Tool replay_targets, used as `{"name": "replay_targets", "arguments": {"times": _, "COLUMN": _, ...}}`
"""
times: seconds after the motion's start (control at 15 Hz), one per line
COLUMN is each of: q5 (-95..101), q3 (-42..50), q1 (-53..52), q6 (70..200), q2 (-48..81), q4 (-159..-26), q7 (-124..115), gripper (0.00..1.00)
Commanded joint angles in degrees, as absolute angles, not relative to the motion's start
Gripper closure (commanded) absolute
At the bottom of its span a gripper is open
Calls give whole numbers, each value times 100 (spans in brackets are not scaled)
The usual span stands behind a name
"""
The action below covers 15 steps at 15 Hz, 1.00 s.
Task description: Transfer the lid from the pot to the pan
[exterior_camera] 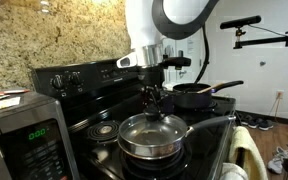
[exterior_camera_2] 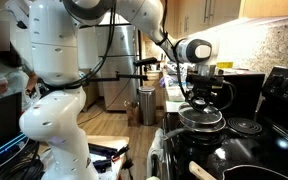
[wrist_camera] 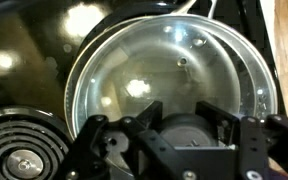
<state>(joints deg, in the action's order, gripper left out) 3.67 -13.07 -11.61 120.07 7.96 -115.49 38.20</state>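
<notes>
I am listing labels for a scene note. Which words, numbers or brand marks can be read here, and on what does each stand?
No text can be read for certain.
On the microwave display: green digits, too blurred to read.
On the stove control panel: any marks are too small to read.
On the lid and the pan: no text visible.
</notes>
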Motion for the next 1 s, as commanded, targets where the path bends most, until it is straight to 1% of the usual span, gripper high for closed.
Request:
{"name": "replay_targets", "arguments": {"times": 0.0, "q5": 491, "q3": -1320, "q1": -1124, "q6": 12314, "q2": 725, "q4": -11712, "q7": 4000, "gripper": 84}}
{"name": "replay_targets", "arguments": {"times": 0.8, "q5": 699, "q3": -1276, "q1": -1115, "q6": 12437, "q2": 691, "q4": -11759, "q7": 3982, "gripper": 84}}
{"name": "replay_targets", "arguments": {"times": 0.87, "q5": 717, "q3": -1268, "q1": -1115, "q6": 12443, "q2": 691, "q4": -11760, "q7": 3954, "gripper": 34}}
{"name": "replay_targets", "arguments": {"times": 0.93, "q5": 708, "q3": -1263, "q1": -1112, "q6": 12446, "q2": 690, "q4": -11758, "q7": 3952, "gripper": 33}}
